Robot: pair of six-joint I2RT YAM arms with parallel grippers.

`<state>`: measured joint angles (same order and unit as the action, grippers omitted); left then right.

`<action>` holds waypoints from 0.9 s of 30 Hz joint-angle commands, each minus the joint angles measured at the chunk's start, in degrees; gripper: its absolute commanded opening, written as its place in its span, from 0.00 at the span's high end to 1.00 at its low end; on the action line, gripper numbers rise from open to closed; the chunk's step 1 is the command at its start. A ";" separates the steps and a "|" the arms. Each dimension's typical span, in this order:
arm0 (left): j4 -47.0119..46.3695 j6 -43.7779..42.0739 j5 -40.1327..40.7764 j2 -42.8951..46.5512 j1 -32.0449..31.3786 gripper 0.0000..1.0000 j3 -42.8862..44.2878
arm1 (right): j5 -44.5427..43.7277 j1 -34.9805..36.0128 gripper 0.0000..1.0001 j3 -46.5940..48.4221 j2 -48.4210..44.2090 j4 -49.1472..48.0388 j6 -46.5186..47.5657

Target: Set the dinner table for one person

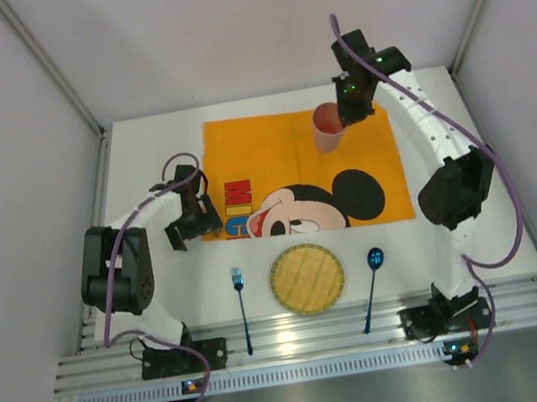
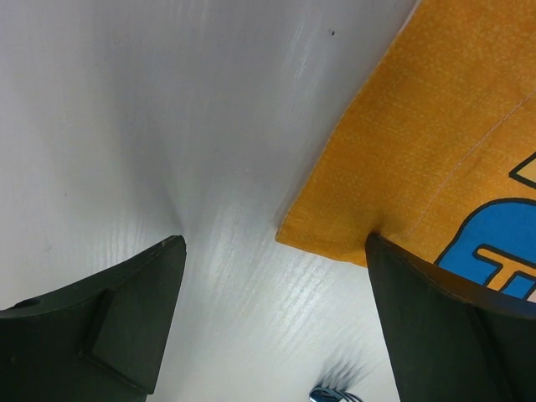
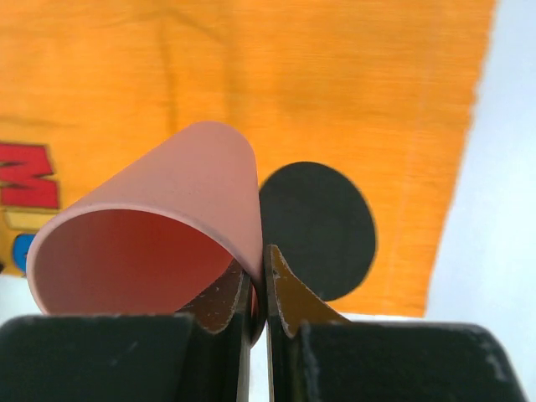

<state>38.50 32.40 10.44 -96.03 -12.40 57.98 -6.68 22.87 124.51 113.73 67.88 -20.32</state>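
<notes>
The dinner table (image 1: 142,169) is a white tabletop with an orange cartoon-mouse placemat (image 1: 271,150) on its far half. My right gripper (image 1: 346,113) is shut on the rim wall of a pink cup (image 1: 327,128) over the placemat's far right part. In the right wrist view the cup (image 3: 159,226) is tilted, its mouth facing the camera, with one finger inside and one outside at the gripper (image 3: 260,260). My left gripper (image 1: 195,217) stands open and holds nothing. It hangs at the placemat's near-left corner (image 2: 402,167), its fingers (image 2: 134,310) on either side of that corner.
A round woven plate (image 1: 306,278) lies near the front edge, with a blue-handled fork (image 1: 243,306) to its left and a blue spoon (image 1: 374,281) to its right. The fork's tip (image 2: 331,394) shows below the left gripper. Grey walls stand on three sides of the table.
</notes>
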 commanded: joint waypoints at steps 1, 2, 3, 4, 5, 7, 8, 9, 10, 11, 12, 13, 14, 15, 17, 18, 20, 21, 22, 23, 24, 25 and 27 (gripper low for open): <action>0.08 -1.11 2.57 -2.67 0.27 0.06 2.66 | -0.97 -3.35 1.00 2.22 0.26 2.35 1.77; 1.91 -1.20 3.44 -3.02 0.19 0.06 3.19 | -0.97 -4.41 1.00 2.58 1.22 2.17 1.77; 2.80 -1.20 4.84 -3.55 0.27 0.06 4.15 | -1.14 -6.33 1.00 2.93 1.66 2.00 1.60; 3.50 -1.29 5.55 -3.99 0.27 0.08 4.51 | -0.97 -7.22 1.00 3.28 2.10 1.39 1.16; 5.25 -1.29 6.08 -3.99 0.27 0.08 4.86 | -0.97 -7.92 1.00 3.20 2.89 0.86 0.98; 6.41 -1.29 6.88 -2.86 0.27 0.09 4.87 | -2.02 -9.33 1.00 3.28 3.77 -0.72 0.02; 7.19 -1.03 6.88 -2.33 0.27 0.09 4.61 | -2.55 -9.69 1.00 3.55 5.00 -1.08 -0.25; 7.46 -1.03 6.96 -1.63 0.27 0.09 3.82 | -3.16 -9.78 1.00 3.90 5.70 -1.60 -1.03; 7.64 -0.94 6.88 -0.14 0.27 0.09 3.29 | -4.47 -9.95 1.00 5.03 7.62 -1.69 -1.56; 7.64 -1.11 6.53 0.57 0.19 0.09 2.76 | -4.75 -9.95 1.00 5.91 8.60 -1.70 -2.09; 7.38 -1.37 6.00 1.19 0.27 0.09 1.89 | -4.84 -9.95 1.00 7.05 9.57 -1.00 -3.31; 7.55 -1.46 5.74 1.89 0.27 0.09 1.53 | -6.40 -10.04 1.00 9.33 10.62 -0.38 -4.11; 7.81 -1.55 5.74 2.94 0.27 0.09 1.35 | -7.29 -10.04 1.00 10.22 12.20 0.23 -4.90; 7.90 -1.64 5.74 3.39 0.27 0.09 1.00 | -7.73 -10.04 1.00 10.58 12.65 0.24 -5.87; 8.69 -1.56 5.74 4.53 0.27 0.09 0.82 | -10.10 -10.30 1.00 10.93 13.61 0.15 -6.84; 9.04 -1.38 5.39 4.88 0.27 0.09 0.65 | -10.72 -10.30 1.00 10.93 14.06 -0.02 -7.36; 9.66 -0.85 3.81 5.76 0.27 0.09 0.30 | -13.27 -10.65 1.00 11.37 15.11 -0.20 -7.98; 9.75 -0.59 3.28 6.63 0.27 0.09 -0.23 | -13.88 -10.92 1.00 11.54 15.46 -0.98 -8.42; 10.10 -0.50 2.84 6.99 0.27 0.09 -0.49 | -14.50 -11.09 1.00 11.55 15.64 -1.51 -8.60; 10.28 -0.15 2.31 7.26 0.27 0.09 -0.58 | -14.94 -11.71 1.00 11.55 15.99 -1.95 -8.86; 10.54 -0.15 2.31 7.69 0.27 0.09 -0.84 | -15.29 -11.97 1.00 11.63 16.17 -3.35 -9.30; 10.80 0.03 2.31 8.39 0.27 0.09 -0.76 | -15.30 -12.67 1.00 11.72 16.43 -4.06 -9.48; 10.37 -0.58 2.57 9.89 0.27 0.09 -0.32 | -15.21 -13.46 1.00 12.25 16.78 -5.82 -10.27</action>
<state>47.42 31.59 13.45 -89.80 -12.40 57.56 -18.92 11.73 133.23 130.45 67.00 -28.40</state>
